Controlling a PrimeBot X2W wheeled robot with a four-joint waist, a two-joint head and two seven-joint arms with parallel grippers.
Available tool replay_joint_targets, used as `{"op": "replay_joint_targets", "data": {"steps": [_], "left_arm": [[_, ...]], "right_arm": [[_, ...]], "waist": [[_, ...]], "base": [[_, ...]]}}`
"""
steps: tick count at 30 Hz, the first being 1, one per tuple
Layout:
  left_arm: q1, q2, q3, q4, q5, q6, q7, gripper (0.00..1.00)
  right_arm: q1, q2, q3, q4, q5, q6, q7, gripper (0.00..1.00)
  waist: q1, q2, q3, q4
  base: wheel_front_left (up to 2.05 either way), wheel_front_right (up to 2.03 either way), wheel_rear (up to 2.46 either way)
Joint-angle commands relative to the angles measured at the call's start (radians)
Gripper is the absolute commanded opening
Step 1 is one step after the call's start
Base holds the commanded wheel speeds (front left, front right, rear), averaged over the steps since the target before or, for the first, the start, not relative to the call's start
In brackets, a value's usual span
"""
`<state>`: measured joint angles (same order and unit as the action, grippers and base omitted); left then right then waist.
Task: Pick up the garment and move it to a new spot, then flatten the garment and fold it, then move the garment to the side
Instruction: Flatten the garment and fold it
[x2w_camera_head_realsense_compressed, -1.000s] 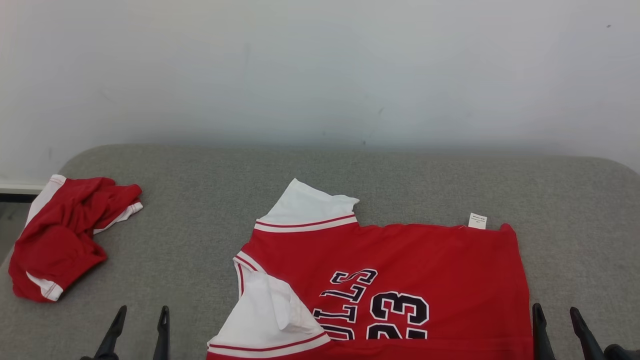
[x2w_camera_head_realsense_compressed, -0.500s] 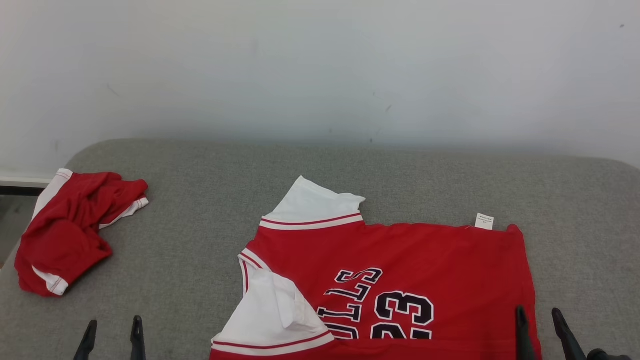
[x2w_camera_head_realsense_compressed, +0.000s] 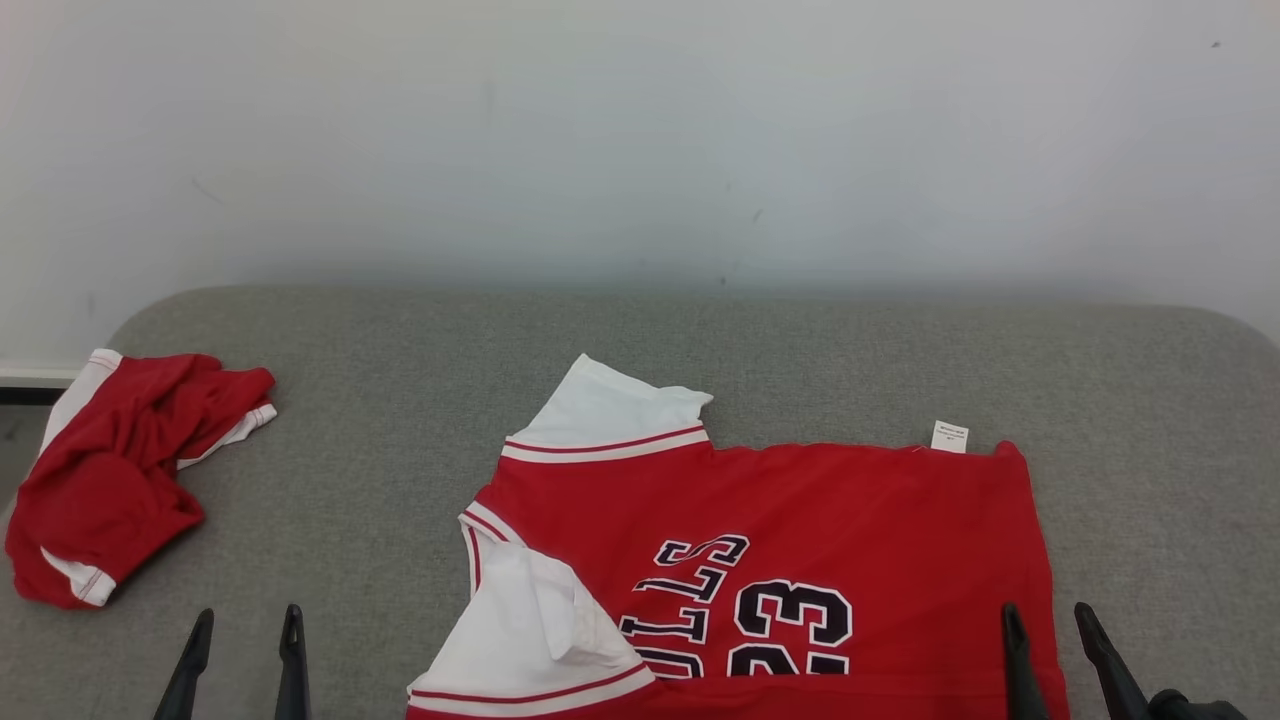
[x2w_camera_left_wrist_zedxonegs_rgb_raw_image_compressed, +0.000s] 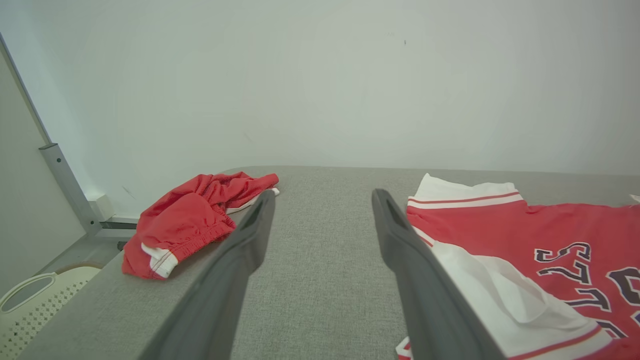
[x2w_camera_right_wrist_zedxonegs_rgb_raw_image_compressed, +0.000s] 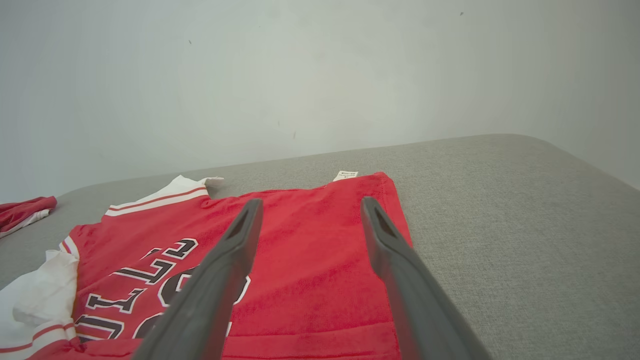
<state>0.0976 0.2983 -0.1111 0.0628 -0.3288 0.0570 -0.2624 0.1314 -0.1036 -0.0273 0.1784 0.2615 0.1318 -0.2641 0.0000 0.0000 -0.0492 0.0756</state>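
Okay, I see the red jersey (x2w_camera_head_realsense_compressed: 800, 510) lying mostly flat on the grey pad (x2w_camera_head_realsense_compressed: 400, 400), near sleeve (x2w_camera_head_realsense_compressed: 530, 630) flopped inward, with left gripper (x2w_camera_head_realsense_compressed: 248, 612) beside it and right gripper (x2w_camera_head_realsense_compressed: 1046, 608) over its hem edge, both with fingers (x2w_camera_head_realsense_compressed: 294, 660) spread and empty, presumably staged for the fold.

The red jersey (x2w_camera_head_realsense_compressed: 780, 520) runs off the head view's bottom edge, which cuts away its near edge and the lower part of its dark letters and numerals. The print on its small white tag (x2w_camera_head_realsense_compressed: 949, 437) is too small to read. The same edge cuts off the left gripper (x2w_camera_head_realsense_compressed: 248, 612) and right gripper (x2w_camera_head_realsense_compressed: 1046, 608) below their fingers. In the left wrist view the corner clips a pale perforated object (x2w_camera_left_wrist_zedxonegs_rgb_raw_image_compressed: 30, 300), perhaps a basket.
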Motion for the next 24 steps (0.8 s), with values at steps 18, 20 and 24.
{"op": "replay_joint_targets", "data": {"steps": [18, 20, 24], "left_arm": [[-0.045, -0.01, 0.006, 0.115, 0.079, -0.046, -0.003, 1.0], [-0.053, -0.01, 0.003, 0.122, 0.076, -0.057, -0.003, 1.0], [-0.109, -0.004, -0.002, 0.144, 0.068, -0.081, -0.003, 1.0]], "right_arm": [[0.006, -0.011, 0.022, -0.019, -0.018, -0.002, -0.001, 1.0], [0.001, -0.01, 0.023, -0.016, -0.019, -0.002, -0.001, 1.0], [-0.031, -0.019, 0.021, 0.008, -0.029, -0.002, -0.001, 1.0]], "waist": [[0.0, 0.0, 0.003, -0.042], [0.0, 0.0, 0.004, -0.046], [0.0, 0.0, 0.014, -0.067]], "base": [[0.0, 0.0, 0.0], [0.0, 0.0, 0.0], [0.0, 0.0, 0.0]]}}
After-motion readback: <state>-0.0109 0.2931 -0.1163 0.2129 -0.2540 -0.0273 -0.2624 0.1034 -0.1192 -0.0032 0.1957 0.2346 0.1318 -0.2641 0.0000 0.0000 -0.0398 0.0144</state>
